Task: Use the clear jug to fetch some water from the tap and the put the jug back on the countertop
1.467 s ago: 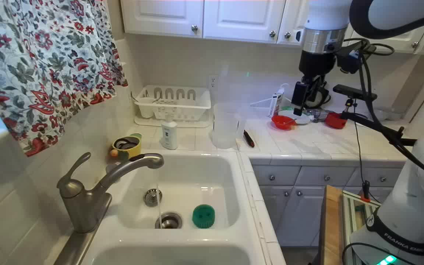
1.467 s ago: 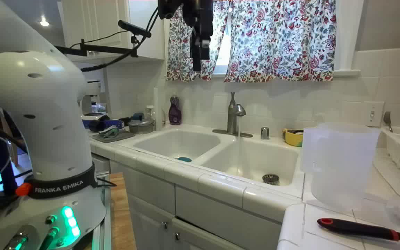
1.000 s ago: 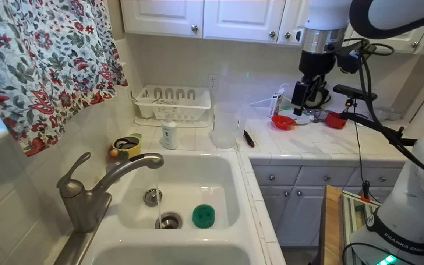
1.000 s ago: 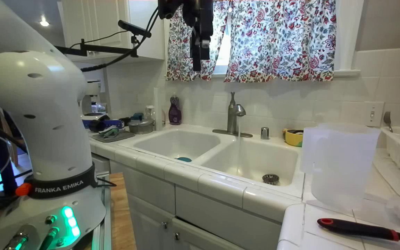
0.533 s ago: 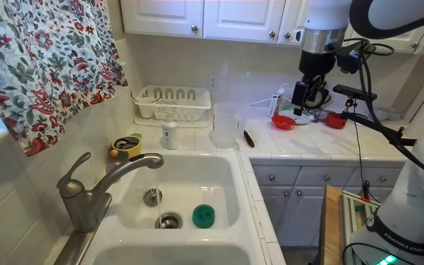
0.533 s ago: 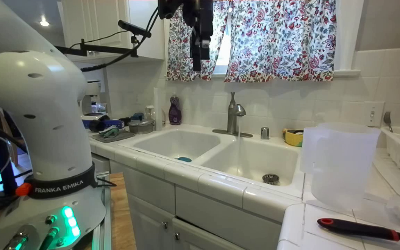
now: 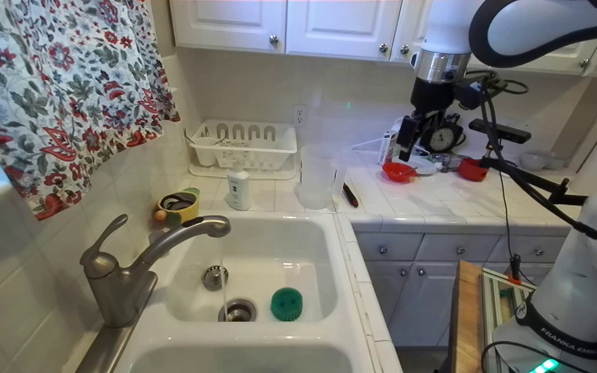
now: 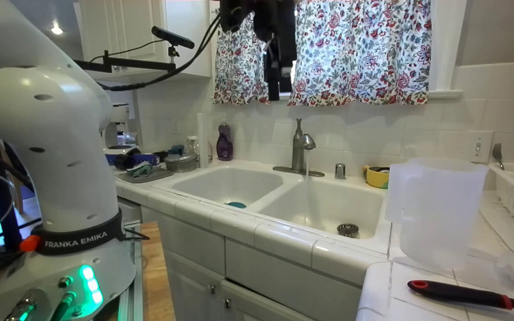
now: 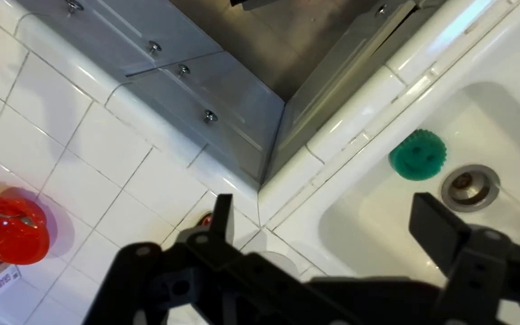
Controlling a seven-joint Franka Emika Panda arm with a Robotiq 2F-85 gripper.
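Note:
The clear jug (image 7: 317,182) stands upright on the white tiled countertop (image 7: 433,199) behind the sink corner. It also shows in an exterior view (image 8: 440,214), handle toward the sink. In the wrist view only a pale rounded edge of it (image 9: 280,261) shows; the gripper hides the rest. The tap (image 7: 176,241), also in an exterior view (image 8: 299,154), runs a thin stream of water into the sink. My gripper (image 7: 407,145) is open and empty, in the air above the countertop, apart from the jug. In the wrist view its fingers (image 9: 324,197) are wide apart.
The sink (image 7: 347,274) holds a green scrubber (image 7: 286,304). A white bottle (image 7: 238,189) and dish rack (image 7: 244,155) stand near the jug. A black-red handled tool (image 8: 460,294) lies beside it. A red bowl (image 7: 398,172) and a box (image 7: 386,147) stand farther along.
My arm and gripper have moved between half a second ago and now: left and slightly down in an exterior view, toward the jug's side. The jug, the tap and the water stream look unchanged.

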